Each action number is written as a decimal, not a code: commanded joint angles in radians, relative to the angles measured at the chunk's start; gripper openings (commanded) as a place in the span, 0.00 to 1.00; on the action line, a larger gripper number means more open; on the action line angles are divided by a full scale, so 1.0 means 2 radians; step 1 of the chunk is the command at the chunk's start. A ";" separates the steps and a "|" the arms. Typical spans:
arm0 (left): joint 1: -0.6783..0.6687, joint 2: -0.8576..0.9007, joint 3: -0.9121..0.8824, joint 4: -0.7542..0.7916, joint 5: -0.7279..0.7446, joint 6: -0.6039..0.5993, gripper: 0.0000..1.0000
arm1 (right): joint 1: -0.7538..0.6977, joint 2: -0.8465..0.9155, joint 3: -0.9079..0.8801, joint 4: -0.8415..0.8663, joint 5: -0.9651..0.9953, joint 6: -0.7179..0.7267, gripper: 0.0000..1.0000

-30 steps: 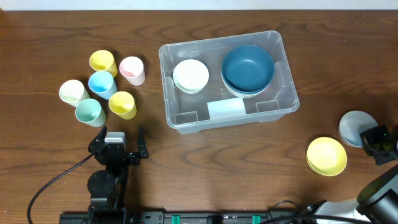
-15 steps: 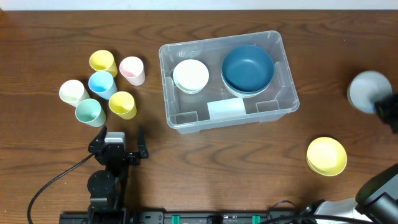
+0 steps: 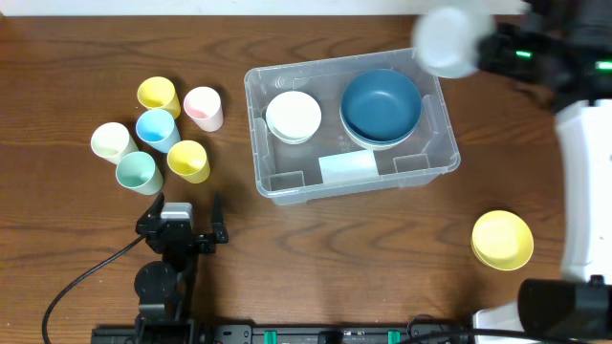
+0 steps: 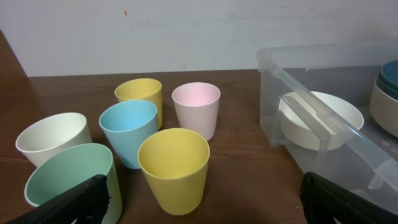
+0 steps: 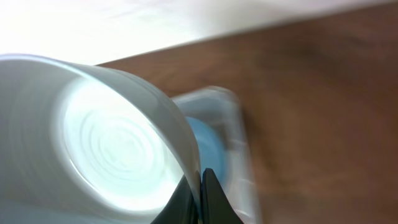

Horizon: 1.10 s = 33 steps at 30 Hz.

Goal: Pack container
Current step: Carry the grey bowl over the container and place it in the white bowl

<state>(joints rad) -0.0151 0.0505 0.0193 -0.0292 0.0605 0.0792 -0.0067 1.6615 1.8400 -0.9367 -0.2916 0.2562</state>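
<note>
Overhead, container: the clear rectangular plastic container [image 3: 356, 184] sits at mid-table, slightly skewed.
Overhead, contents: a white round bowl [image 3: 294, 117] lies in its left half and a dark blue round bowl [image 3: 382, 103] in its right half. A white label [image 3: 346, 168] shows on its floor.
Overhead, right gripper [image 3: 483, 48]: it carries a pale grey round bowl [image 3: 447, 40] above the container's far right corner (both blurred).
Overhead, left gripper [image 3: 185, 208]: its fingers are spread and it holds nothing. It sits on the near side of six pastel plastic cups [image 3: 156, 129].
Overhead, other: a yellow round bowl [image 3: 502, 239] rests on the brown wooden table [image 3: 76, 248], well apart from the container.
Left wrist: the black fingertips stand wide apart at the lower corners. The cups are clustered ahead. The container is at right, with the white bowl behind its wall.
Right wrist: the fingers are pinched on the pale bowl's rim. The container and the blue bowl are smeared behind it.
</note>
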 commanded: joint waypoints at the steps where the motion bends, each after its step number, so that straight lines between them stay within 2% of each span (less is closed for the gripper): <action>1: 0.000 0.000 -0.007 -0.019 0.001 0.001 0.98 | 0.084 -0.007 0.010 0.015 0.096 0.024 0.01; 6: 0.000 0.000 -0.007 -0.019 0.001 0.002 0.98 | 0.188 0.021 0.009 0.051 0.175 0.035 0.01; 11: 0.000 0.000 -0.007 -0.019 0.001 0.001 0.98 | 0.243 0.075 0.009 0.072 0.206 0.044 0.01; 21: 0.000 0.000 -0.007 -0.019 0.001 0.002 0.98 | 0.272 0.186 0.009 0.100 0.198 0.050 0.01; 33: 0.000 0.000 -0.007 -0.019 0.001 0.002 0.98 | 0.286 0.237 0.009 0.105 0.192 0.057 0.01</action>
<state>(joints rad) -0.0151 0.0505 0.0193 -0.0292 0.0605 0.0792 0.5484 2.0918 1.8465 -0.7280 0.0864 0.3496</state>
